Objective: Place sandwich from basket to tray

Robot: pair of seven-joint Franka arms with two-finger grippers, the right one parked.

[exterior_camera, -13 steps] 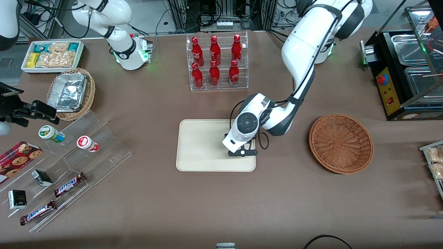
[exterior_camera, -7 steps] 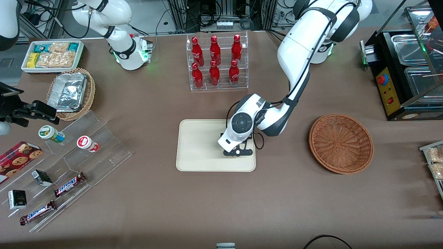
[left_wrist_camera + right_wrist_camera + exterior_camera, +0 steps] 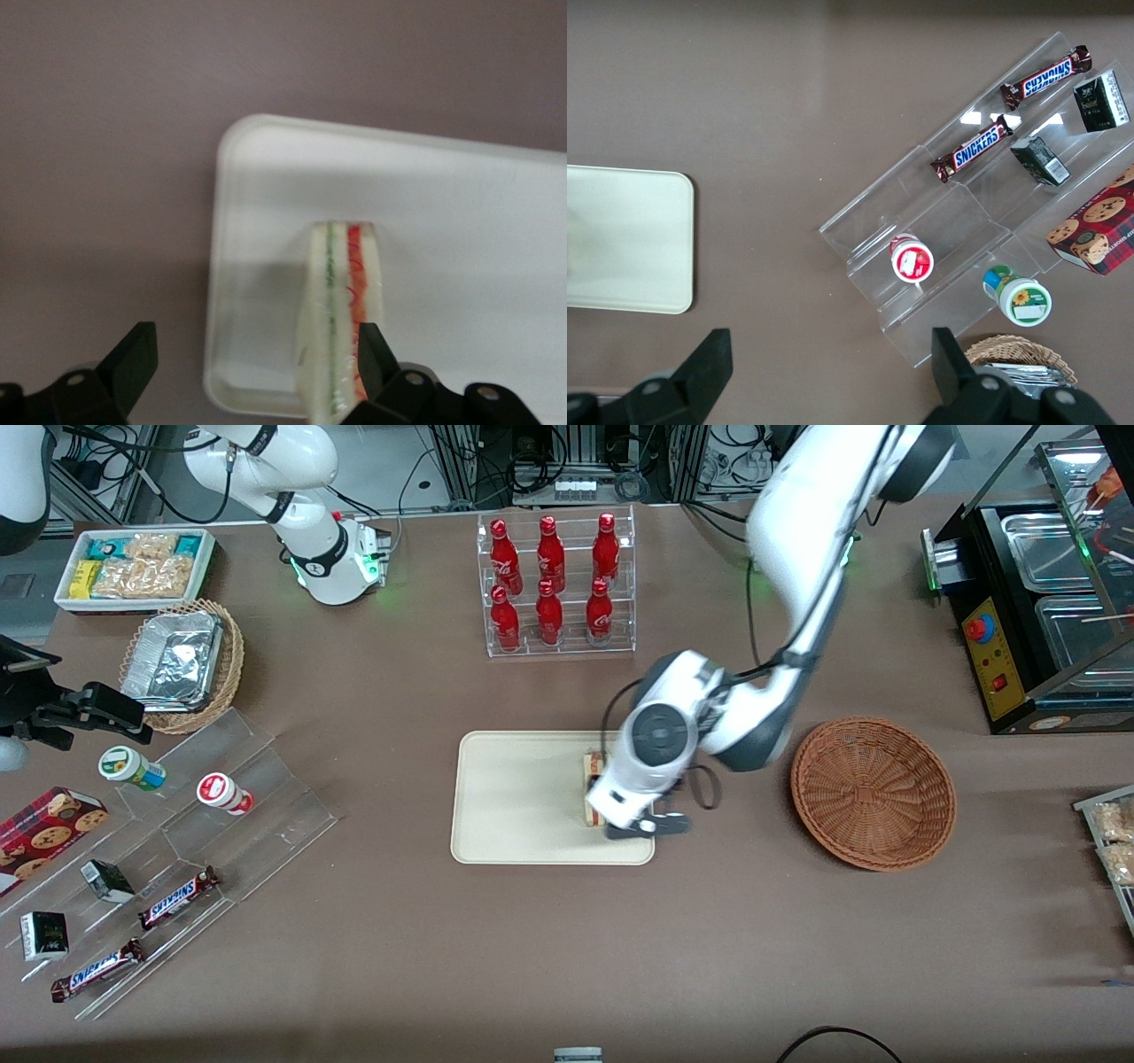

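The sandwich, a wedge of pale bread with red and green filling, lies on the cream tray near the tray's end toward the working arm. In the left wrist view the sandwich rests on the tray close to its rim. My left gripper hangs over that end of the tray, just nearer the front camera than the sandwich. The gripper is wide open, with one finger well above the sandwich and the other finger over bare table. The reddish-brown basket stands empty toward the working arm's end.
A clear rack of red bottles stands farther from the front camera than the tray. A clear stepped shelf with snacks, a tan basket with a foil container and a white snack bin lie toward the parked arm's end. A black machine stands past the basket.
The gripper has risen above the tray's end nearest the basket, and the sandwich now shows lying on the tray where the hand covered it.
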